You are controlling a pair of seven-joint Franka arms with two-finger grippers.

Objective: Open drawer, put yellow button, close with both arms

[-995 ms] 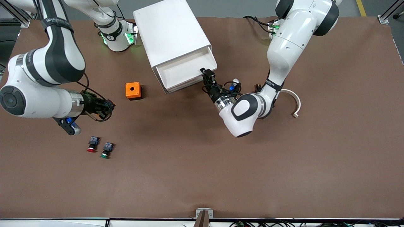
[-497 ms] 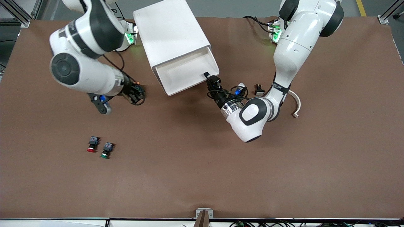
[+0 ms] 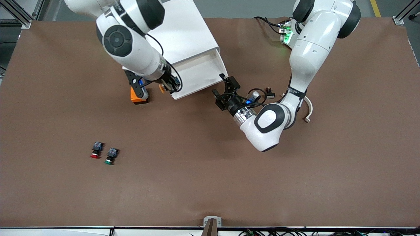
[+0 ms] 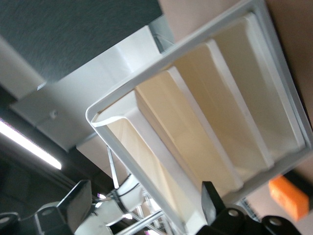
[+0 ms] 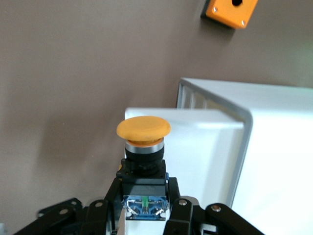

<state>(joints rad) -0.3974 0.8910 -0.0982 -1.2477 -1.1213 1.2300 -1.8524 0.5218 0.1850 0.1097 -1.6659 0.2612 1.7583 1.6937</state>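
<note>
The white cabinet (image 3: pixel 177 32) stands at the robots' side of the table with its uppermost drawer (image 3: pixel 197 73) pulled out and nothing in it. My right gripper (image 3: pixel 168 84) is shut on the yellow button (image 3: pixel 161 88), held at the drawer's front corner toward the right arm's end. In the right wrist view the gripper (image 5: pixel 144 191) clamps the button's black body, with the yellow cap (image 5: pixel 143 129) pointing away, over the drawer's edge (image 5: pixel 195 147). My left gripper (image 3: pixel 224 87) is open and empty, just off the drawer's other front corner. The left wrist view (image 4: pixel 144 198) faces the cream drawer fronts (image 4: pixel 195 122).
An orange box (image 3: pixel 138 95) sits beside the drawer, partly under the right arm. A red-capped button (image 3: pixel 95 150) and a green-capped button (image 3: pixel 111 156) lie nearer the front camera. A white curved piece (image 3: pixel 308 108) and a small black part (image 3: pixel 269 93) lie by the left arm.
The right arm swung from near the loose buttons up to the drawer, carrying the yellow button. The left gripper pulled the drawer farther out, then let go and drew back.
</note>
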